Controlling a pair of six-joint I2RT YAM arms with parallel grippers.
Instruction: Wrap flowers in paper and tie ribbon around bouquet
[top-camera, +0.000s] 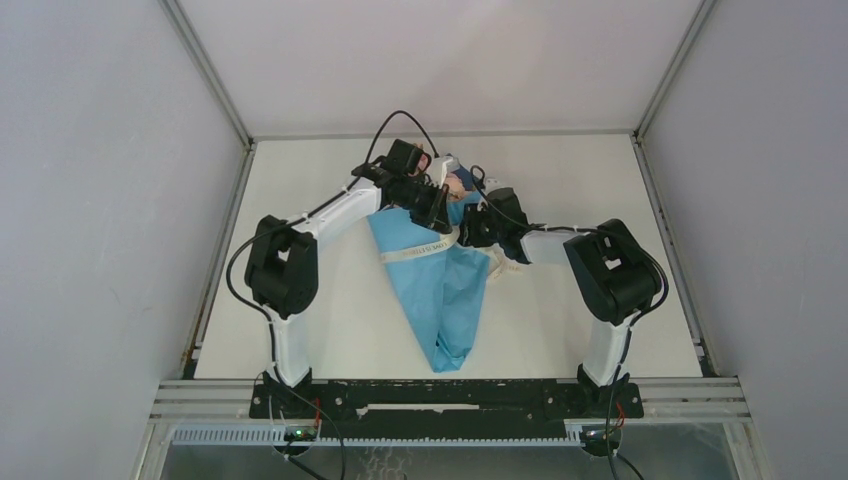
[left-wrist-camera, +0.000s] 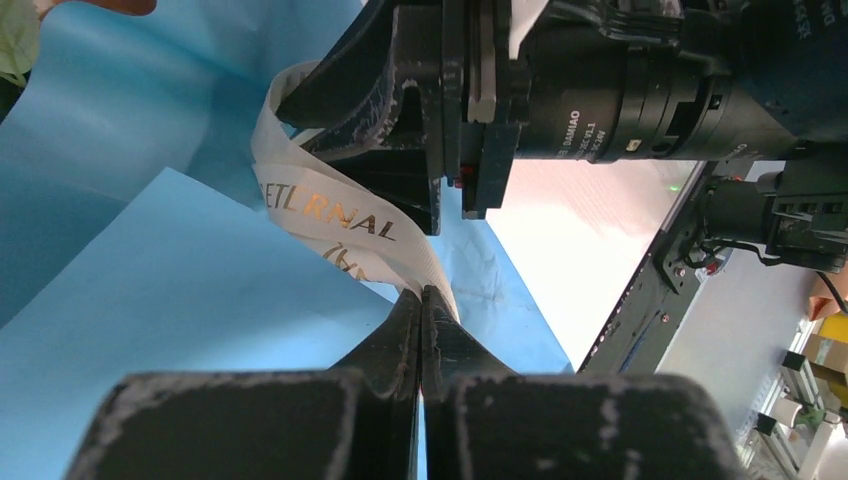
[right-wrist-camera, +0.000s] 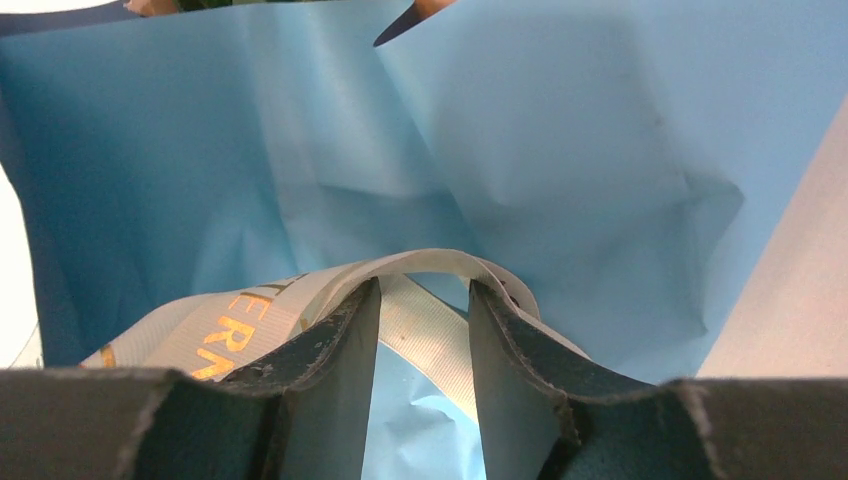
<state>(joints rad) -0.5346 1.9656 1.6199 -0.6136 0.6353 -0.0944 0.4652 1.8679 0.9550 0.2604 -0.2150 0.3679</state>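
Left pincer (left-wrist-camera: 422, 293) clamps ribbon (left-wrist-camera: 330, 215), bouquet (top-camera: 441, 290) tip nearward

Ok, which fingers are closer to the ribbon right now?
Left. The left fingers are shut on the ribbon against the paper; the right fingers stand open astride its loop, not clamping it.

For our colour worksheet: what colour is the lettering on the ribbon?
Gold, on the cream ribbon; left wrist view.

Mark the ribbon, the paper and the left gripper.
ribbon (left-wrist-camera: 330, 212), left wrist view, on its lettered stretch.
paper (right-wrist-camera: 600, 150), right wrist view, on its creased face.
left gripper (left-wrist-camera: 422, 298), left wrist view, where the fingertips meet.
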